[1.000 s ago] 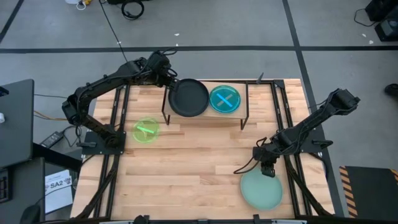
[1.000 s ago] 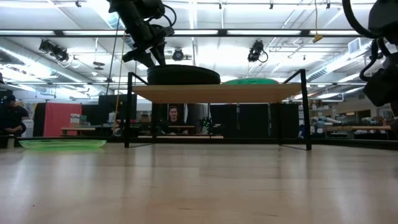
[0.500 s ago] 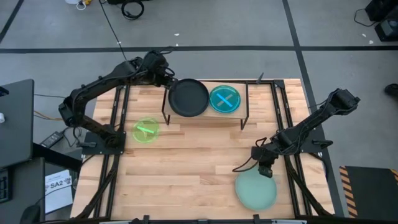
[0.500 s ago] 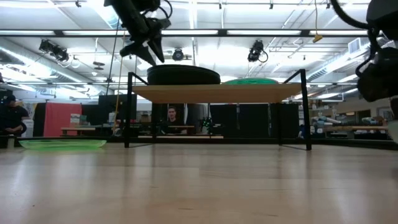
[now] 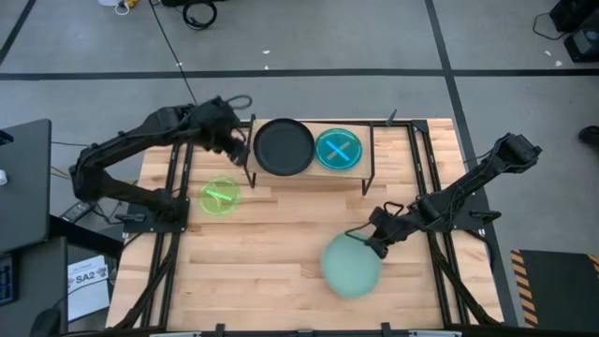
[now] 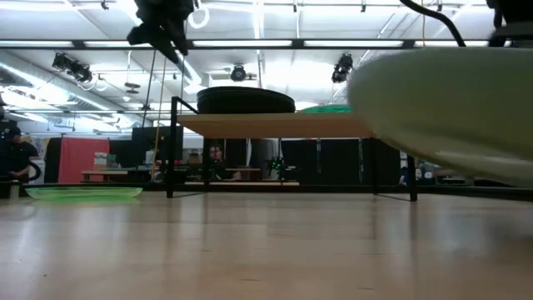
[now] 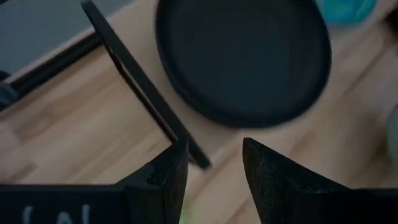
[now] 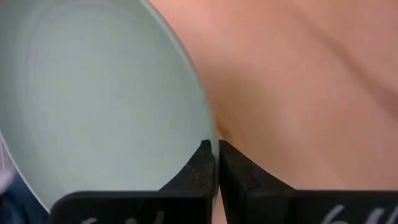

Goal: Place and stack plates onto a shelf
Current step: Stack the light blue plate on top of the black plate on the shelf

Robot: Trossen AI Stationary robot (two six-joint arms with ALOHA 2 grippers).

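Note:
A pale mint plate (image 5: 351, 266) hangs over the table's near right part with my right gripper (image 5: 379, 245) shut on it; it fills the right of the low view (image 6: 450, 108). On the shelf (image 5: 309, 174) lie a black plate (image 5: 284, 147) and a blue plate (image 5: 338, 150). A lime green plate (image 5: 220, 197) lies flat on the table at the left. My left gripper (image 5: 239, 150) hovers open above the shelf's left end, with the black plate (image 7: 242, 59) just beyond its fingers, touching nothing. My right gripper pinches the mint plate's rim (image 8: 208, 138) between its two fingers, at the plate's far right edge. The fingers slant down from the table's right side. In the low view the plate hangs tilted, clear of the tabletop.
The shelf's thin black legs (image 7: 143, 87) stand close to my left gripper. Bare tabletop (image 5: 271, 253) lies between the shelf and the near edge. People sit in the room beyond the table (image 6: 12, 158).
My right gripper has turned at the wrist and risen a little, carrying the mint plate off the table's near right corner toward the left; the plate now hangs tilted and clear. My left gripper, still open, has drawn back from the black plate toward the table's left and near side, rising.

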